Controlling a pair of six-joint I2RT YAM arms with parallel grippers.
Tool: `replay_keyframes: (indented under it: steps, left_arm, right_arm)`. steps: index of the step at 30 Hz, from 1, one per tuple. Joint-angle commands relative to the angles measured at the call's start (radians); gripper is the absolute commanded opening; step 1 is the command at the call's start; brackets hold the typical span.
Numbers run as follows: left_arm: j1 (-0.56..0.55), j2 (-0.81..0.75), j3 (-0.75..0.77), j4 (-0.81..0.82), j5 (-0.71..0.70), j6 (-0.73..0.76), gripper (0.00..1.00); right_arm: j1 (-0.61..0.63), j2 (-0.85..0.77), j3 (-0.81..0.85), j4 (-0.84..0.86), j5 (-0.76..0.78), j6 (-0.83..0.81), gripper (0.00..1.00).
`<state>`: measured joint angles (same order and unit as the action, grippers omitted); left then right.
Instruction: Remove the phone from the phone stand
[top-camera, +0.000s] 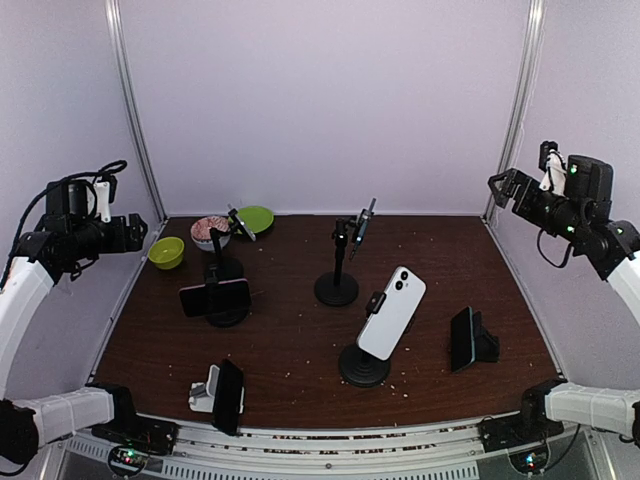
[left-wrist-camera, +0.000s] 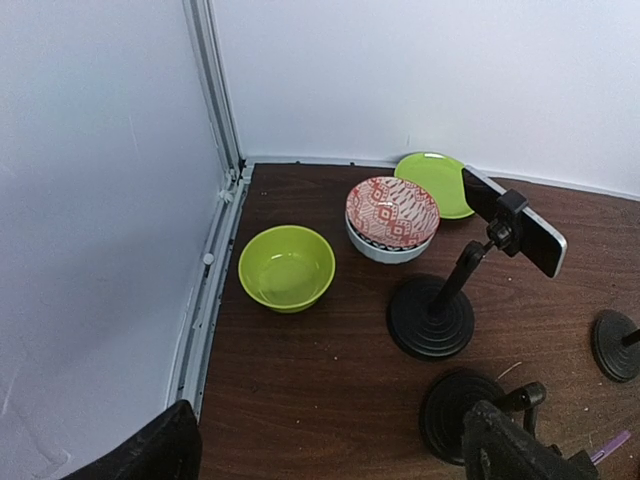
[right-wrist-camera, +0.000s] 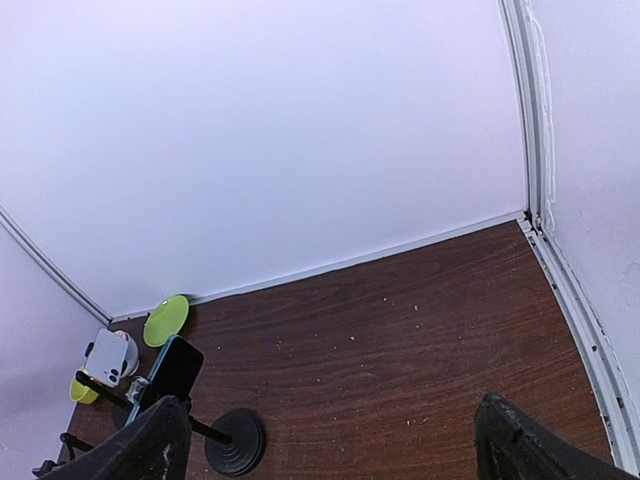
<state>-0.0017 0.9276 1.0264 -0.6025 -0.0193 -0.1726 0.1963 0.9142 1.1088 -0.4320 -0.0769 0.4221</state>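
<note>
Left tool (top-camera: 135, 232) and right tool (top-camera: 497, 185) both spread apart, empty; white phone (top-camera: 392, 312) sits clamped on its stand (top-camera: 364, 366) well below and inboard of right tool; a one-sided pull could topple the stand.

The top view looks down from above the near edge over the whole table (top-camera: 300, 340). The left wrist camera, held high, faces the far left corner; the right faces the far right corner (both catch the green plate (left-wrist-camera: 432, 182)).
</note>
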Motion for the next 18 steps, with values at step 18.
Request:
replay_keyframes:
  steps: [18]
  left_arm:
    - [-0.387,0.046,0.122,-0.044,-0.202,-0.034,0.91]
  right_arm:
    - [0.003,0.031,0.065,-0.157,-0.115,0.091,1.00]
